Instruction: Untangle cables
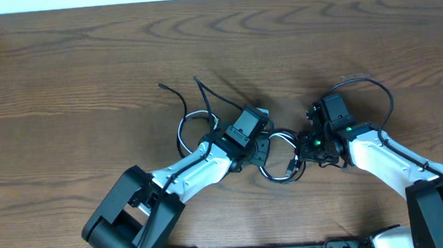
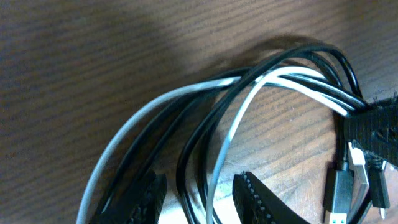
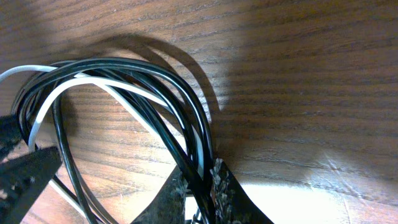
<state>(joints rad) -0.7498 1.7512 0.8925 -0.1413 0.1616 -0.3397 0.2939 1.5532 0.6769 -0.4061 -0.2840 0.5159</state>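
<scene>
Showing 2 arms at a wooden surface [image 1: 76, 64], each ending in 1 hand, with 1 tangle of cables [image 1: 287, 169] lying on the wood between the hands, slightly toward the near side of centre.

Left hand [image 1: 262, 146]: partly spread. Its 2 fingers [image 2: 264, 200] stand on either side of the strands without pinching them.

Right hand [image 1: 307, 145]: narrow. Its 2 fingers [image 3: 227, 193] are clamped on black strands of the cables. The 2 hands sit near each other, and the bundle spans the gap.

Overhead view only: 1 loop [image 1: 182, 134] of the tangle passes to the left of the left hand. From it, 1 loose end [image 1: 161, 87] of black cord points toward the far left.

Left wrist view only: 3 plug ends [image 2: 339, 196] lie side by side at the right, just below the dark tip of the other hand. White strands run in 2 passes among several black ones.

Right wrist view only: black strands arch up from the grip and curve back to the left, with 1 white strand inside the arc. How many separate cords make up the tangle cannot be told.

Edges: the far edge of the surface runs along the top of the overhead view. Broad open wood lies between that edge and the tangle, and also to the far left. The arm bases crowd the near edge.
</scene>
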